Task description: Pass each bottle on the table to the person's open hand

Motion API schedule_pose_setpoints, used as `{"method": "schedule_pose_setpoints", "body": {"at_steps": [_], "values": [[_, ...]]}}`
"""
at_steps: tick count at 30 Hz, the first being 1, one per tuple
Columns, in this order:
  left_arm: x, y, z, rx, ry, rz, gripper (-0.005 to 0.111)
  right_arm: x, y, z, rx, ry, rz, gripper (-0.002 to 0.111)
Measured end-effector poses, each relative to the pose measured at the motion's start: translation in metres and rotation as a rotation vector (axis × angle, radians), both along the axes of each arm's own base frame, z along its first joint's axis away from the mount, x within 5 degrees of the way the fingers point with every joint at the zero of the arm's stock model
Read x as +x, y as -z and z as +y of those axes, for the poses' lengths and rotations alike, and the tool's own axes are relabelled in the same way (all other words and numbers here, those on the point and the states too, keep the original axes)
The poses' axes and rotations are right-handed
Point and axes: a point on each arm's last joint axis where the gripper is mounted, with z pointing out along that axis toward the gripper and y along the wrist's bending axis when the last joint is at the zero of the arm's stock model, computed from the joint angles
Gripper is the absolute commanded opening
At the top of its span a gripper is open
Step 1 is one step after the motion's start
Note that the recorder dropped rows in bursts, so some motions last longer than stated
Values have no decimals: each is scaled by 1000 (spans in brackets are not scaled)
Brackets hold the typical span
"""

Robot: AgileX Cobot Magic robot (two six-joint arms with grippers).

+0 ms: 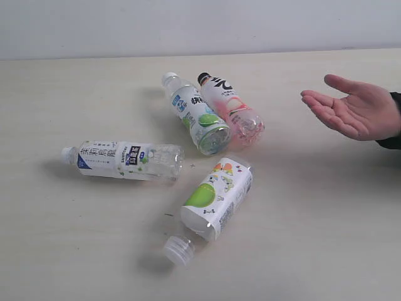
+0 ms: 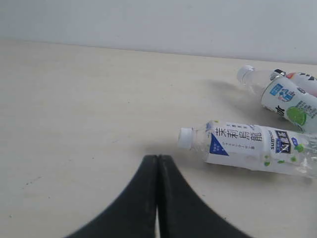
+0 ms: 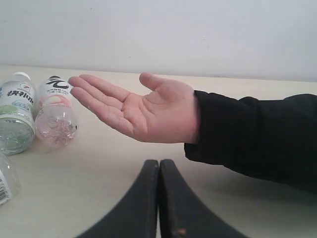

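All of the bottles lie on their sides on the beige table (image 1: pixel 75 251). The white/navy-label bottle (image 1: pixel 125 160) is at the left. The white/blue/green-label bottle (image 1: pixel 197 115) and the pink black-capped bottle (image 1: pixel 232 110) lie side by side at the centre. The squarish green-apple bottle (image 1: pixel 216 199) is nearest the front. An open hand (image 1: pixel 354 106), palm up, waits at the right. My left gripper (image 2: pixel 158 157) is shut and empty, short of the white/navy bottle (image 2: pixel 247 147). With the hand (image 3: pixel 141 109) just beyond it, my right gripper (image 3: pixel 159 161) is shut and empty. Neither gripper shows in the exterior view.
A black sleeve (image 3: pixel 257 136) covers the person's forearm above the table at the right. A pale wall (image 1: pixel 200 25) rises behind the table's far edge.
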Motion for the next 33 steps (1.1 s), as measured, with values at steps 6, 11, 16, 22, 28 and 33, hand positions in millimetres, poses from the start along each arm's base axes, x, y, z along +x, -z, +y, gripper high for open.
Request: {"method": "schedule_pose_setpoints", "body": {"at_steps": [6, 11, 16, 22, 28, 33], "values": [[0, 0, 0, 0, 0, 0, 0, 0, 0, 0, 0, 0, 0, 0], [0, 0, 0, 0, 0, 0, 0, 0, 0, 0, 0, 0, 0, 0], [0, 0, 0, 0, 0, 0, 0, 0, 0, 0, 0, 0, 0, 0], [0, 0, 1, 38, 2, -6, 0, 0, 0, 0, 0, 0, 0, 0], [3, -14, -1, 88, 29, -187, 0, 0, 0, 0, 0, 0, 0, 0], [-1, -48, -8, -34, 86, -551, 0, 0, 0, 0, 0, 0, 0, 0]]}}
